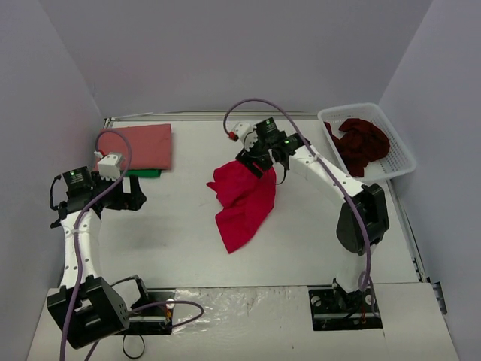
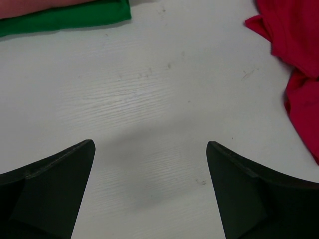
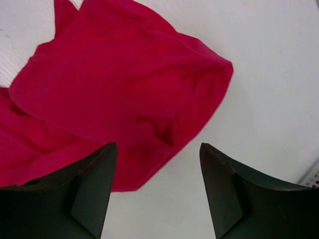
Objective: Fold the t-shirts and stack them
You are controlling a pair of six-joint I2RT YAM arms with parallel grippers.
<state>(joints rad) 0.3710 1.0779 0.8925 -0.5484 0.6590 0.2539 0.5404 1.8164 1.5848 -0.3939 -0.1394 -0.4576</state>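
**Crumpled crimson shirt mid-counter, right claw open at its far end**

A crimson t-shirt (image 1: 242, 199) lies bunched and unfolded near the middle of the white counter (image 1: 180, 241). Its long axis runs from the far side toward the near side, with the near tip leaning slightly left and a rumpled lobe sticking out on the left of the far half.

The right claw (image 1: 259, 159) hangs over the shirt's far end. In the right wrist view its two dark fingers stand moderately apart with nothing between them. The red cloth fills the space below and ahead of them, spreading to the left, with bare counter to the right. The claw holds nothing, and whether a fingertip brushes the cloth cannot be told.

The left claw (image 1: 134, 197) sits well apart to the left, opened wide and empty over bare counter. Its wrist view catches only the shirt's edge at the far right. The right arm is clearly the nearer one for any new grip.

At the far left a folded salmon t-shirt (image 1: 143, 144) rests on a green cloth (image 1: 144, 173). A maroon t-shirt (image 1: 361, 143) is heaped in the white basket (image 1: 402, 162) at the far right.
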